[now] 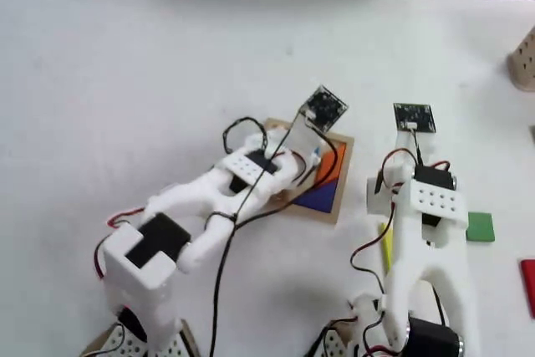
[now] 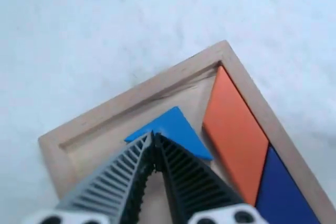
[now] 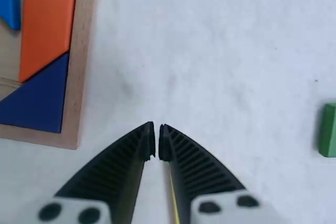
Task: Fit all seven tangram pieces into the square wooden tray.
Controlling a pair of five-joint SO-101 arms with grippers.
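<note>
The square wooden tray (image 2: 131,94) lies near the middle of the white table (image 1: 167,64), partly under the left arm. Three pieces lie in it. An orange parallelogram (image 2: 233,129) sits along one inner wall. A dark blue triangle (image 2: 286,192) touches it end to end along that same wall. A light blue triangle (image 2: 176,124) lies on the bare wooden floor just beside the orange piece. The left gripper (image 2: 154,142) is over the tray with its jaws closed together and nothing between them. Its tips are at the edge of the light blue triangle; whether they touch it cannot be told. The right gripper (image 3: 156,140) is over bare table just beside the tray's outer rim. Its jaws are drawn together to a thin slit and grip nothing that can be made out. A yellow piece (image 1: 386,244) lies on the table beneath the right arm, mostly hidden by it. A green piece (image 1: 480,227) lies on the table close beside that arm, on the side away from the tray. A red piece (image 1: 528,286) lies at the table's right edge, well apart from the tray.
</note>
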